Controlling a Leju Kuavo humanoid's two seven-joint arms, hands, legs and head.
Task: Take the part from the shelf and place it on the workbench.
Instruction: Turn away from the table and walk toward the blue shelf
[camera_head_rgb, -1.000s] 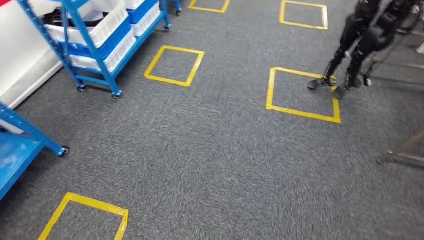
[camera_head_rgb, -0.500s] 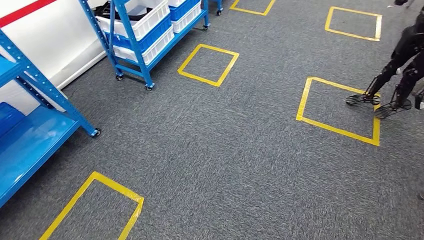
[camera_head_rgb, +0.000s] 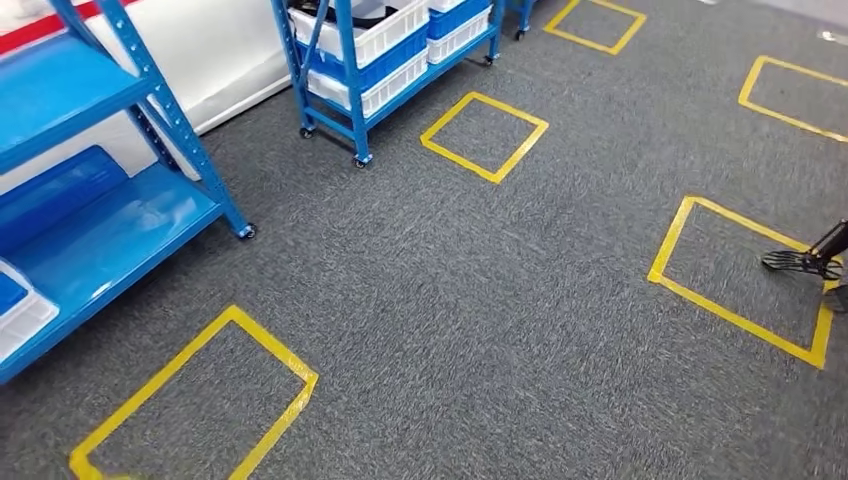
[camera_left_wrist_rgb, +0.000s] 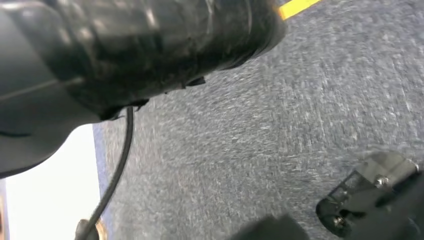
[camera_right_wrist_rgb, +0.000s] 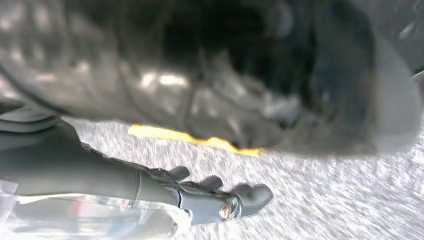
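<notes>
A grey carpeted floor (camera_head_rgb: 480, 300) marked with yellow tape squares (camera_head_rgb: 485, 135) spreads ahead, seen from the robot's head. A blue steel shelf rack on castors (camera_head_rgb: 120, 210) stands at the near left, with a white slotted bin (camera_head_rgb: 20, 315) at the end of its lower deck. Beyond that rack, a second blue wheeled rack (camera_head_rgb: 350, 70) holds stacked white and blue bins (camera_head_rgb: 385, 45) with something dark in the top one; which part is wanted cannot be told. The right hand (camera_right_wrist_rgb: 210, 197) hangs by the robot's side over the carpet, fingers loosely extended, grasping nothing. Of the left hand (camera_left_wrist_rgb: 370, 197), little is clear in its blurred wrist view, so its state cannot be told. The robot appears to be on its way to the shelf; next it must face a rack squarely and raise a hand to a bin.
</notes>
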